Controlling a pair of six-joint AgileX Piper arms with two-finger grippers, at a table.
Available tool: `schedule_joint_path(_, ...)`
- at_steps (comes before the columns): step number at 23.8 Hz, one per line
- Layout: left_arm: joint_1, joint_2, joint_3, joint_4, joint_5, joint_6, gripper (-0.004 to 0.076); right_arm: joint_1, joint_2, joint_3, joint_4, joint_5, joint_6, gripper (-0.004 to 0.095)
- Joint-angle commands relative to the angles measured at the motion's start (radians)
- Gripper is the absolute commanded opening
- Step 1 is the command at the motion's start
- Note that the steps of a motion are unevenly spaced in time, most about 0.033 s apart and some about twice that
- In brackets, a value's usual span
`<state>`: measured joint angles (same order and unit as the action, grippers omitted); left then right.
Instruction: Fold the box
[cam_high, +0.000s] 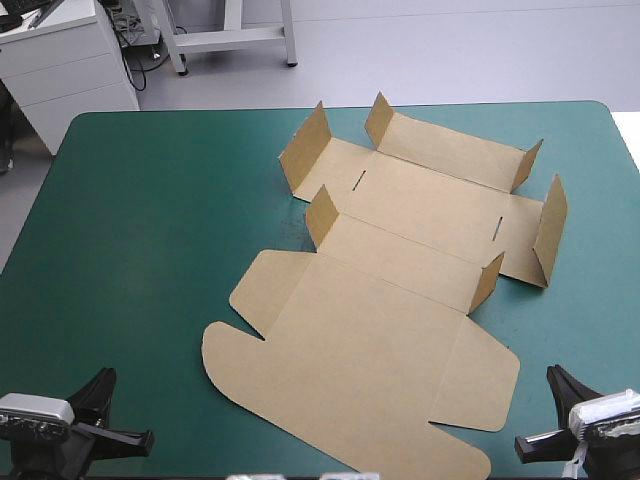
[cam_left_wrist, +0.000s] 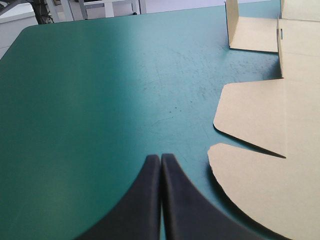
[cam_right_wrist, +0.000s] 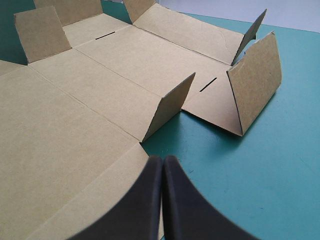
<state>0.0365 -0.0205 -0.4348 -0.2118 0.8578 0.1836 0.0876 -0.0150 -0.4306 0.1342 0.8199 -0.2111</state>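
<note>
From above, the brown box (cam_high: 380, 300) lies spread on the teal-green bench (cam_high: 150, 220), right of centre. Left wrist: the left tool (cam_left_wrist: 161, 159), pressed together, sits beside its rounded flaps. Right wrist: the right tool (cam_right_wrist: 163, 160), likewise together, overlaps its edge.

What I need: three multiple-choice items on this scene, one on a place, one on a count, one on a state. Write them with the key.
1. Relative to the flat brown cardboard box, the black-fingered left gripper is:
A. On its middle
B. Beside it, over bare teal-green table cover
C. Beyond its far side
2. Narrow slits cut in the box:
A. None
B. Five
C. Two
3. The left gripper and right gripper are:
A. Shut, empty
B. Wide open
C. Shut on the box
Key: 1 B, the left wrist view shows bare cover around it; 2 C, the high view shows two dark slits; 3 A, each pair of fingers meets in one arch.
</note>
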Motion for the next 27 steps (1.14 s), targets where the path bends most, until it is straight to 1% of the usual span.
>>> schedule_joint_path(1, 0.000, -0.009, -0.021, -0.015, -0.071, -0.005, -0.0032, -0.005, -0.025, -0.030, -0.001, -0.073, -0.003, -0.0018)
schedule_joint_path(17, 0.000, -0.009, -0.021, -0.015, -0.071, -0.005, -0.0032, -0.005, -0.025, -0.030, 0.001, -0.073, -0.006, -0.0017)
schedule_joint_path(19, 0.000, -0.009, -0.021, -0.015, -0.071, -0.005, -0.0032, -0.005, -0.025, -0.030, 0.001, -0.073, -0.006, -0.0002)
schedule_joint_path(21, 0.000, -0.009, -0.021, -0.015, -0.071, -0.005, -0.0032, -0.005, -0.025, -0.030, 0.001, -0.073, -0.006, 0.0041)
schedule_joint_path(23, 0.000, -0.009, -0.021, -0.015, -0.071, -0.005, -0.0032, -0.005, -0.025, -0.030, 0.001, -0.073, -0.006, 0.0120)
schedule_joint_path(25, 0.000, -0.009, -0.021, -0.015, -0.071, -0.005, -0.0032, -0.005, -0.025, -0.030, 0.001, -0.073, -0.006, 0.0224)
schedule_joint_path(27, 0.000, -0.009, -0.021, -0.015, -0.071, -0.005, -0.0032, -0.005, -0.025, -0.030, 0.001, -0.073, -0.006, 0.0360)
